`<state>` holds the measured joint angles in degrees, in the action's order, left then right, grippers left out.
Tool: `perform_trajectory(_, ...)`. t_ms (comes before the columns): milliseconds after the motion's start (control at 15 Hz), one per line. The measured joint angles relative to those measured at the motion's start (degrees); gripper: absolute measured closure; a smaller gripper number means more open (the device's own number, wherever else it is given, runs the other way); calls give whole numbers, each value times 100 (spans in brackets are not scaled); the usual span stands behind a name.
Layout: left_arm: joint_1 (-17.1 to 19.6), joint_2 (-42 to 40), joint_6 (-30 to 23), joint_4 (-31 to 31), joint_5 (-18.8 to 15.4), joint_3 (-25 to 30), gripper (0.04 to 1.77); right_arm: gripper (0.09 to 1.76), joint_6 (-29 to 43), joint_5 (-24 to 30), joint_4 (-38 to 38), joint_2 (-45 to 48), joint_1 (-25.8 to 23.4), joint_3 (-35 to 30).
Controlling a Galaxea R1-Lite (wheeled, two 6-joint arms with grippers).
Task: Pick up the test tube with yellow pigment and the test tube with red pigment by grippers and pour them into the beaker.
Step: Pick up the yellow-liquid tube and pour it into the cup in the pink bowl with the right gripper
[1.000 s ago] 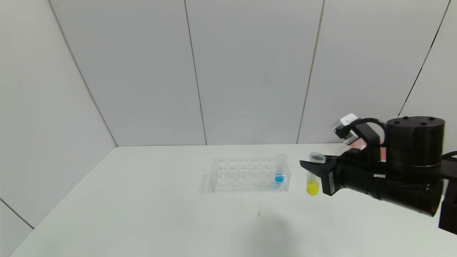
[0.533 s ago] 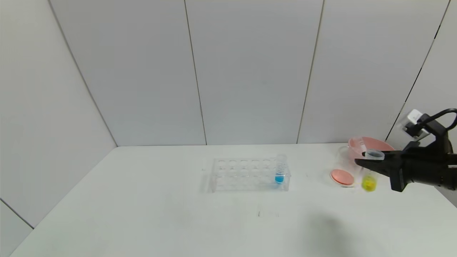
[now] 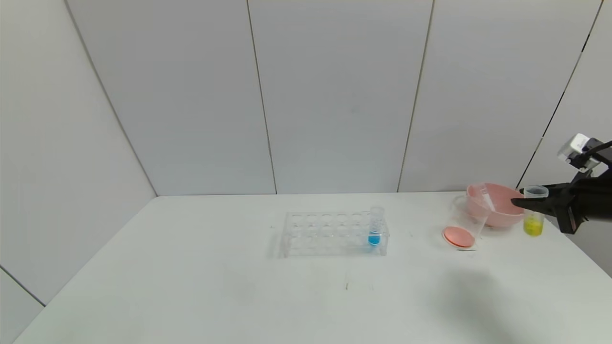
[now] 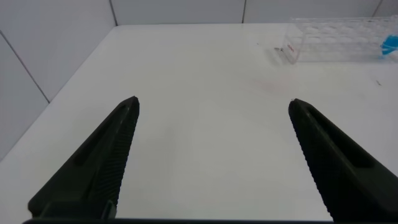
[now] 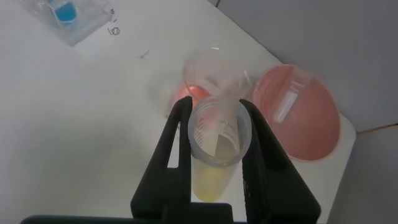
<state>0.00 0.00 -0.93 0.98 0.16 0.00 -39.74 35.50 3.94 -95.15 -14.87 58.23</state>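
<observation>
The right hand (image 3: 528, 202) is clamped on the test tube with yellow pigment (image 3: 533, 218), held upright above the table (image 3: 191, 286) just beside the pink bowl (image 3: 497, 210), near the beaker (image 3: 466, 224), while the left hand (image 4: 211, 118) stands apart.

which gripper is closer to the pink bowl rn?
Right. The right gripper, shut on the yellow tube, hangs just beside the pink bowl on its right. The left gripper is open over bare table left of the rack, far off.
</observation>
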Motion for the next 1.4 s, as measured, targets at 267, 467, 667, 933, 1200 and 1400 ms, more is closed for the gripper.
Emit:
perform_trajectory(267,0,0,-2,-2,0,0,9,132,-903,-9,-933,-614,-177,959)
perform_trajectory(467,0,0,-2,0,-2,0,9,132,-1459,-39,-1832,-1093,-196,1872)
perform_trajectory(667,0,0,-2,0,0,0,9,132,-1803,-77,-2612,-1547,-163,2734)
perform_trajectory(933,0,0,-2,0,0,0,9,132,-2121,-430,-3300,-1954,-111,3606)
perform_trajectory(1200,0,0,-5,0,0,0,9,132,-2297,-857,-4187,-2306,-6,4587)
perform_trajectory(1400,0,0,-2,0,0,0,9,132,-2417,-1330,-4689,-2599,156,5335)
